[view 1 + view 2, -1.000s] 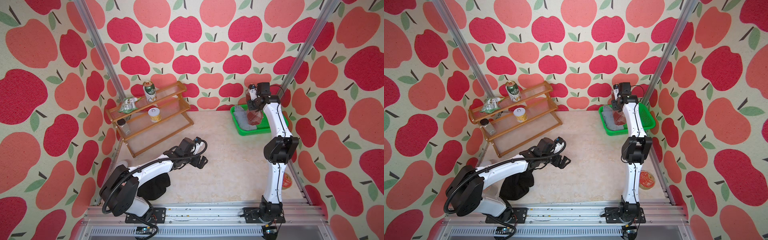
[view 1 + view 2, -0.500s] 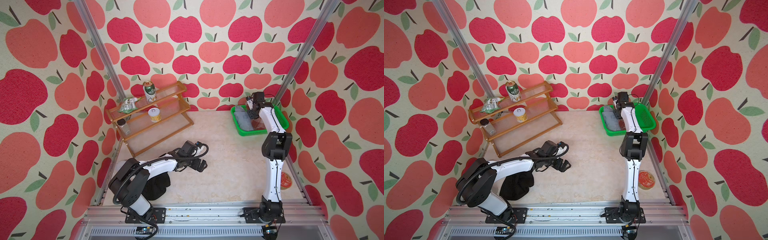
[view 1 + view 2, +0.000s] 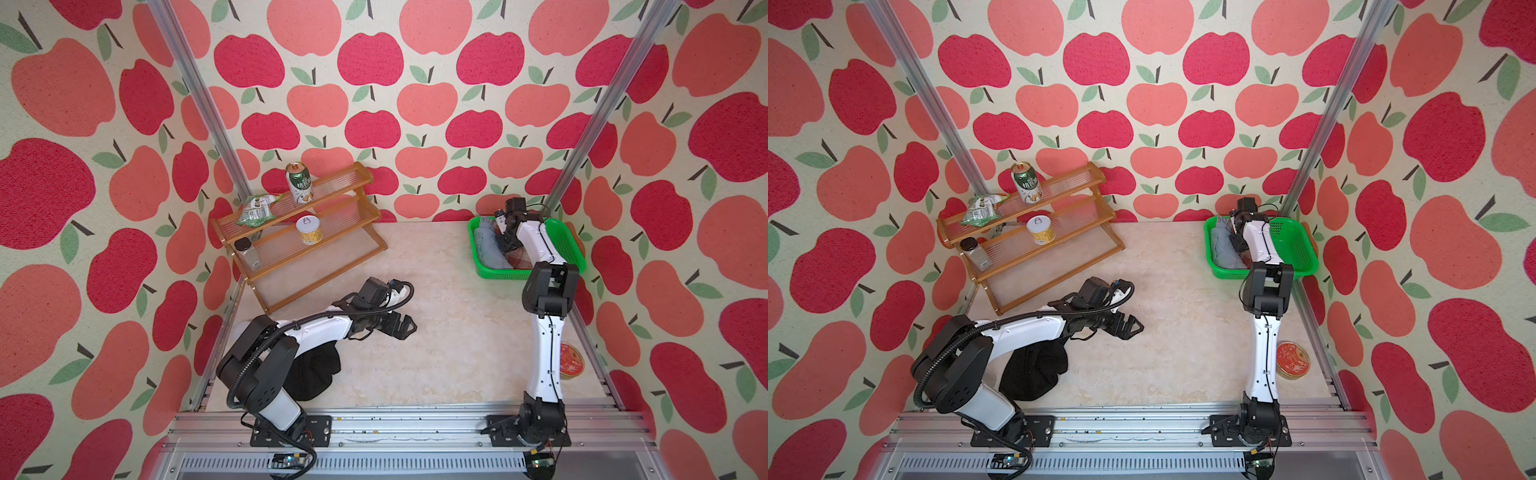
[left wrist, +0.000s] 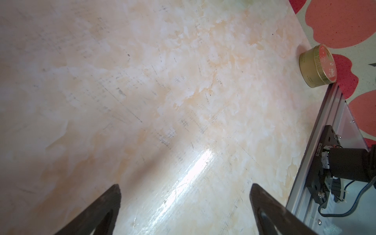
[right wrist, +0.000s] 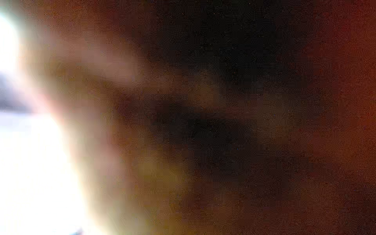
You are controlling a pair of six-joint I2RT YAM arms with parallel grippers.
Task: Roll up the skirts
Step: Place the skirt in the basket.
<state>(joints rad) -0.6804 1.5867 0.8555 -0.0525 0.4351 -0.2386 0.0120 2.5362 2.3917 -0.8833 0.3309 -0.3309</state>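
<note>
Right now, top views first: right end effector (image 3: 505,232) is down inside the green basket (image 3: 569,245), buried between the denim skirt (image 3: 486,247) and the plaid skirt (image 3: 519,258). Denim lies on its table side, plaid beneath and toward the arm base. Can't tell from above whether its jaws are gripping cloth.

Left end effector (image 3: 1129,328) hovers wide open over bare table (image 3: 1183,332), holding nothing. Black skirt (image 3: 1034,372) is bunched behind it, under the left arm, near that arm's base.

Left wrist view: both open fingers (image 4: 101,211) frame only table; a round tin (image 4: 317,67) sits far ahead by the wall.

Right wrist view: blurred red-brown, lens pressed close to something, probably plaid; grip unreadable.

My read: plaid gets lowered back into the basket and let go next, right arm far nearer. Its long axis seems to run along the basket, toward the arm base.
</note>
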